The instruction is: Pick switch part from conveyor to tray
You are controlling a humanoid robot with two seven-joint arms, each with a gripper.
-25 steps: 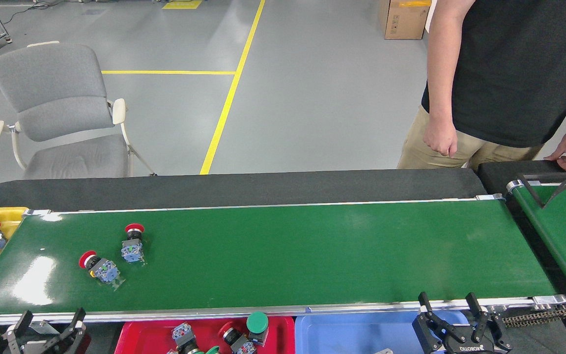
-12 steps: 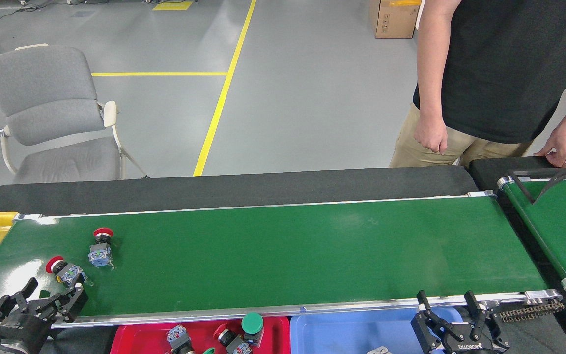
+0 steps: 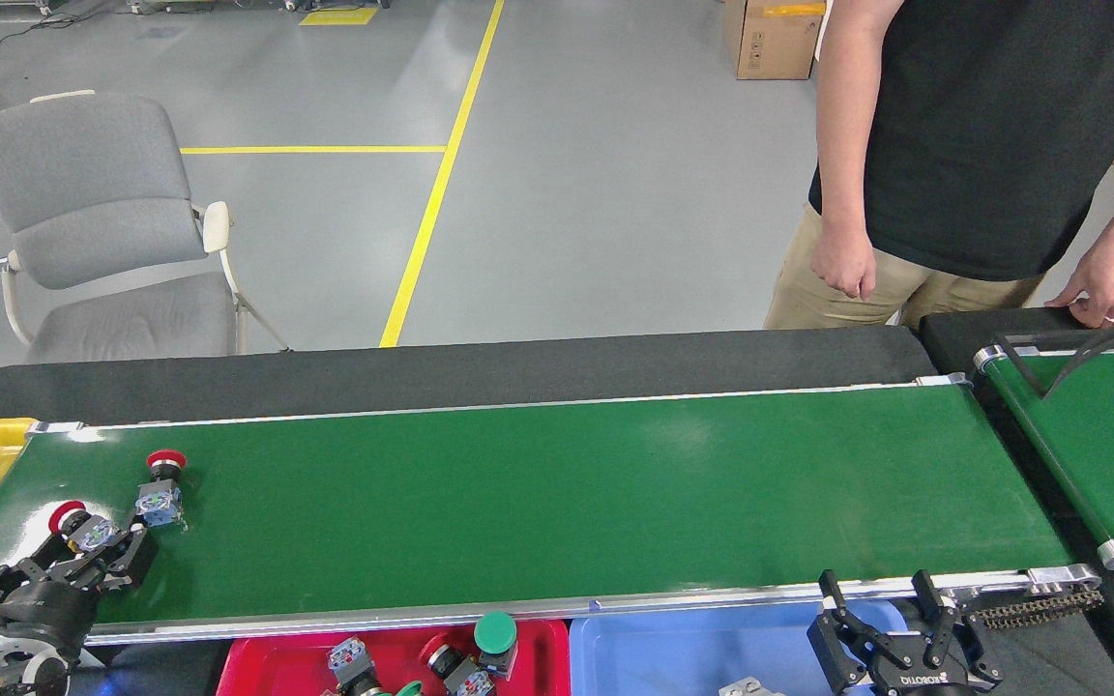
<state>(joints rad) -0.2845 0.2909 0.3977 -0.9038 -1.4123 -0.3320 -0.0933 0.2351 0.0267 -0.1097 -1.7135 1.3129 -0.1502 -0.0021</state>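
The conveyor is a long glossy dark green belt with silver rails. Two red-capped switch parts lie on its left end, one farther back and one nearer. My left gripper reaches onto the belt from the lower left. It is closing, with its black fingers on either side of the nearer part's grey body. A red tray in front of the belt holds several switch parts, one with a green cap. My right gripper hangs open and empty over a blue tray.
A yellow bin at the belt's left end holds more switch parts. A shorter green belt runs off at the right, and a person's hand rests beside it. The person stands behind the table. A grey chair stands far left.
Both switch parts have ridden left along the belt. My left gripper has reached in over the rail onto the belt and now straddles the nearer part. The right gripper has stayed put.
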